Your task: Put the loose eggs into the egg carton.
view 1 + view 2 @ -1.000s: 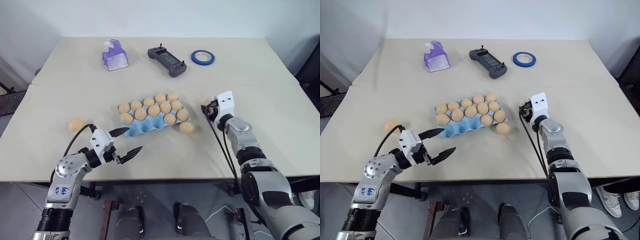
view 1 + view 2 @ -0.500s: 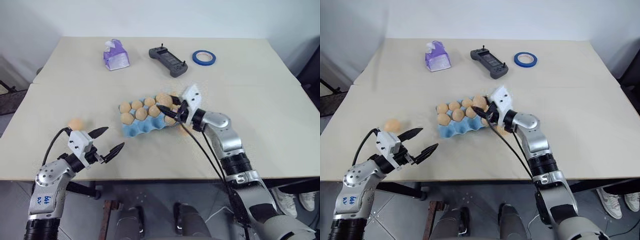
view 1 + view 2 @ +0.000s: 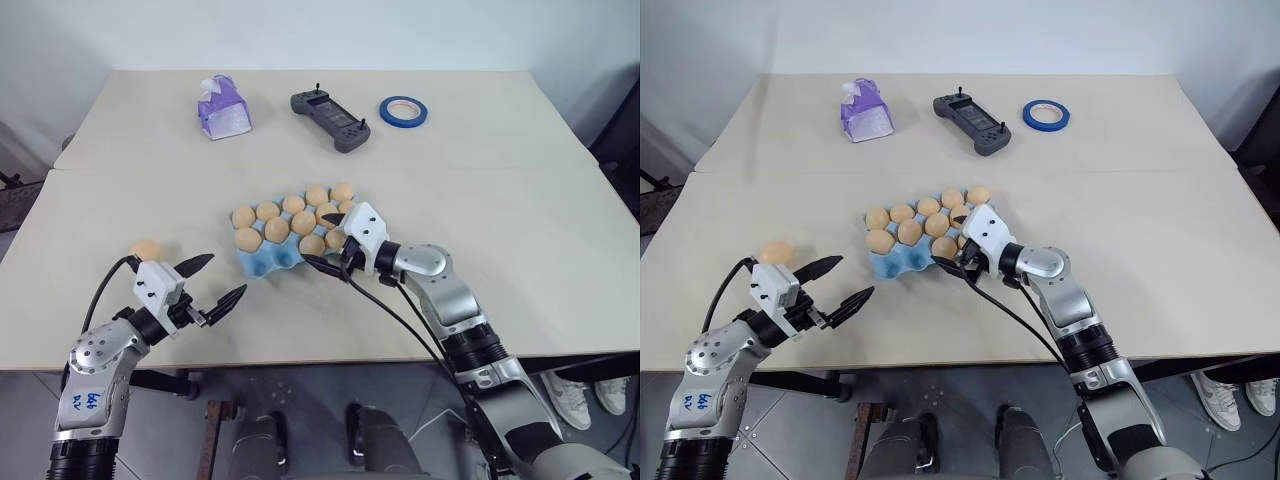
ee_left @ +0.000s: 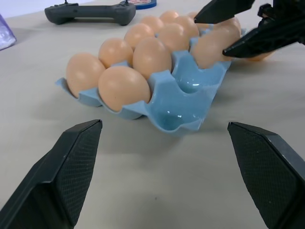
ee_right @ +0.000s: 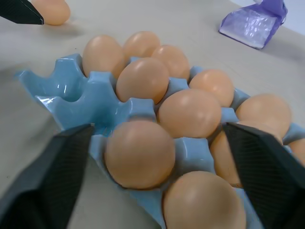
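A loose egg (image 3: 145,250) lies on the table (image 3: 540,220) just behind the left gripper (image 3: 220,285), up and to its outer side, apart from the fingers. That gripper hovers with its two black fingers spread wide and nothing between them, pointing toward the egg carton (image 3: 270,262). The carton sits ahead and to the right of it, with most cups filled with eggs and two empty cups at the near left corner. The right gripper (image 3: 952,258) is at the carton's right end, its fingers parted on either side of the front row, empty, with an egg (image 5: 140,153) in its cup right before them. Far behind both grippers sit a purple packet (image 3: 222,106), a black controller (image 3: 332,119) and a blue tape roll (image 3: 403,110).
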Motion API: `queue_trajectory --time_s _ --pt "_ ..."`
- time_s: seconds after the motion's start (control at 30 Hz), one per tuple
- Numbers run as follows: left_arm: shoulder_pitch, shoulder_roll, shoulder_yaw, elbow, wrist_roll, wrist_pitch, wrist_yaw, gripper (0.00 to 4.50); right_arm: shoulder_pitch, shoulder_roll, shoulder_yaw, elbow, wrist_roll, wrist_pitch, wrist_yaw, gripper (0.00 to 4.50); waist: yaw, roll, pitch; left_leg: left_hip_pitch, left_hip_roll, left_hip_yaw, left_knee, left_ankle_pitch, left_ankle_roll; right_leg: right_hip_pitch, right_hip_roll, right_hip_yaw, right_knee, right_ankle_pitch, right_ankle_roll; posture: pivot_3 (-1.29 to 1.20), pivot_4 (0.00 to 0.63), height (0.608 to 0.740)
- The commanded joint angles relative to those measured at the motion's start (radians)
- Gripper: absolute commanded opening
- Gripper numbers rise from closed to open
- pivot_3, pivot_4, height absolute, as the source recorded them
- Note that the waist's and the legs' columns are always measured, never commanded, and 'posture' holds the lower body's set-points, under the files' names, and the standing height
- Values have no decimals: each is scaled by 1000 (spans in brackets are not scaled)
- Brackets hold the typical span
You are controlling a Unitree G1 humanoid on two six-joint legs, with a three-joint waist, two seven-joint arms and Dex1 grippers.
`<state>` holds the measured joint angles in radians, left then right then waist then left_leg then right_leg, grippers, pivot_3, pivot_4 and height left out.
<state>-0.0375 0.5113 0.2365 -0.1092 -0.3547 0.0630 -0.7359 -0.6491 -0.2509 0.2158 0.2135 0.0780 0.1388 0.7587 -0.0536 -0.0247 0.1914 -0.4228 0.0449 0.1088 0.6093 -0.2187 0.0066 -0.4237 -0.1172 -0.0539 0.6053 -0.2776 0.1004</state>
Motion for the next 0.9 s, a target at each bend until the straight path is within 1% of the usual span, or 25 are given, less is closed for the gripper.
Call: queue_trajectory --time_s 0.03,0.07,0.1,0.27,0.4,0.5,0.6,0.63,0.77,0.9 --pt "-13 7 -4 -23 -18 1 -8 4500 37 -37 -81 -115 68 15 6 4469 1 0 0 0 1 0 2 -1 0 0 1 0 1 0 0 0 150 740" --pt "-17 7 -7 -24 -19 4 -9 4500 59 -56 -101 -139 81 15 11 4469 2 0 0 0 1 0 3 -3 -4 0 1 0 2 0 -1 0 150 740" --pt "-19 7 -9 -24 -20 7 -10 4500 75 -70 -113 -155 89 14 14 4469 5 0 0 0 1 1 3 -3 -4 0 1 0 2 0 -1 0 150 740" --pt "-44 18 -37 4 -13 8 -53 4500 321 -220 -269 -268 178 -59 87 4469 30 0 0 1 1 1 4 -3 -4 1 1 0 1 0 -2 0 150 740" --pt "-66 36 -51 40 4 0 -76 4500 491 -312 -359 -259 196 -112 120 4469 28 0 0 0 1 3 4 -3 -3 1 2 1 0 0 -2 0 150 740" --pt "-82 43 -53 58 -1 -3 -92 4500 558 -343 -399 -235 231 -106 144 4469 22 0 0 2 3 5 5 -3 -4 1 4 2 1 1 -3 0 150 740" --pt "-86 50 -61 54 -45 33 -145 4500 565 -336 -411 -230 263 -94 148 4469 18 0 0 4 5 7 5 -3 -4 1 7 4 2 2 -5 0 150 740" --pt "-91 50 -65 56 -47 29 -158 4500 547 -330 -384 -224 253 -108 159 4469 20 0 0 4 5 7 5 -2 -5 1 7 4 2 2 -6 0 150 740" --pt "-109 46 -74 67 -37 -9 -188 4500 447 -300 -279 -180 210 -117 180 4469 20 0 0 4 6 8 6 -2 -5 1 8 4 2 3 -8 0 150 740" --pt "-121 39 -72 71 -21 -41 -176 4500 322 -268 -228 -74 163 -71 133 4469 25 0 0 3 6 7 7 -1 -4 0 6 4 1 4 -9 0 150 740"
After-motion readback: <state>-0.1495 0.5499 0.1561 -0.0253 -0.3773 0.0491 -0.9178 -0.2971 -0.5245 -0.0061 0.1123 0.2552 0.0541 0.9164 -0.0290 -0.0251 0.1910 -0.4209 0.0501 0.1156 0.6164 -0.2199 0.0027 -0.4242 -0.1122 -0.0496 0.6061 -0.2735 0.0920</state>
